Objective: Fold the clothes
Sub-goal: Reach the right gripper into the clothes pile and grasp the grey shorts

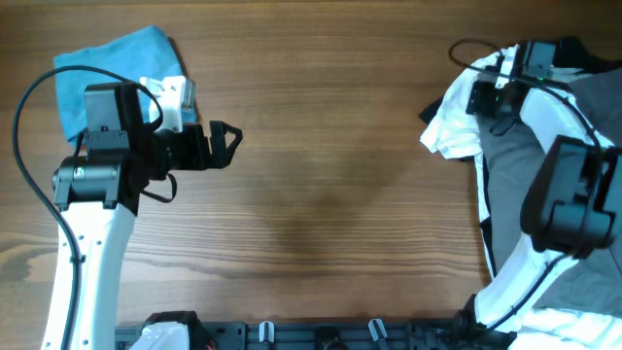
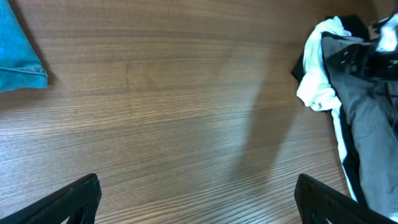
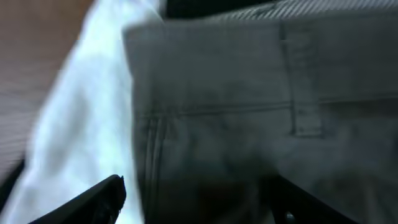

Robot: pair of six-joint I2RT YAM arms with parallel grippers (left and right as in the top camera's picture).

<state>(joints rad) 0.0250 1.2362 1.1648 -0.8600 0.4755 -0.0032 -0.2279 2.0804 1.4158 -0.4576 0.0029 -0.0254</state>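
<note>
A pile of clothes lies at the right edge of the table: mid-grey shorts (image 1: 520,165), a white piece (image 1: 455,122) and black fabric (image 1: 569,51). My right gripper (image 1: 494,105) is open just above the pile. In the right wrist view its fingers (image 3: 196,186) straddle the grey shorts' left edge, with the white piece (image 3: 87,124) to the left. A folded light-blue garment (image 1: 107,63) lies at the far left. My left gripper (image 1: 225,141) is open and empty over bare table (image 2: 196,180), right of the blue garment (image 2: 18,59).
The wooden table (image 1: 330,146) stretches between the two arms. The pile also shows at the right of the left wrist view, white piece (image 2: 317,68) and grey shorts (image 2: 367,118). A dark rail with hooks (image 1: 321,335) runs along the near edge.
</note>
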